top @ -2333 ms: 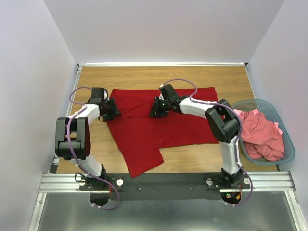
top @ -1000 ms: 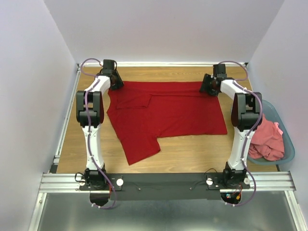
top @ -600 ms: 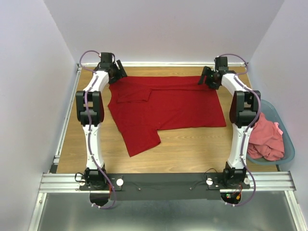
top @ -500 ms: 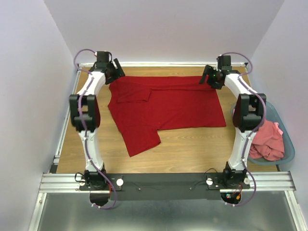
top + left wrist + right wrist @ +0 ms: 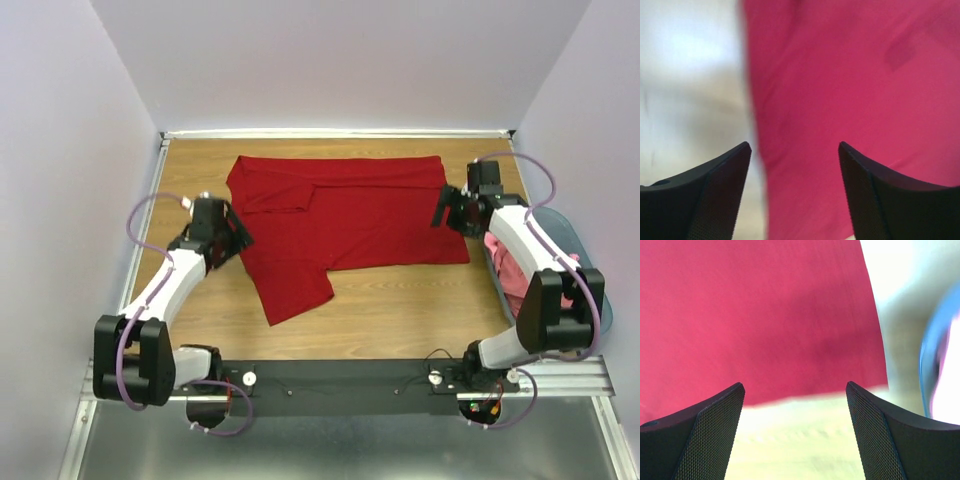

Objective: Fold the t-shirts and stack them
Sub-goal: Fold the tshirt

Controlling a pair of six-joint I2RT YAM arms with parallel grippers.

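Observation:
The dark red t-shirt (image 5: pixel 345 215) lies spread on the wooden table, its far left part folded over and one sleeve (image 5: pixel 295 290) sticking out toward the near left. My left gripper (image 5: pixel 238 236) is open and empty at the shirt's left edge; the left wrist view shows the red cloth (image 5: pixel 850 90) under the open jaws. My right gripper (image 5: pixel 445 213) is open and empty at the shirt's right edge; the right wrist view shows the shirt's corner (image 5: pixel 790 315) and bare table. Salmon-pink t-shirts (image 5: pixel 515 275) lie in the basket, partly hidden by my right arm.
The grey-blue plastic basket (image 5: pixel 590 260) stands at the right edge of the table, close beside my right arm; its rim shows blurred in the right wrist view (image 5: pixel 932 345). White walls enclose the table on three sides.
Both grippers let go of the shirt's far corners and pulled back toward the near side, now at the shirt's left and right edges. The shirt lies spread and still.

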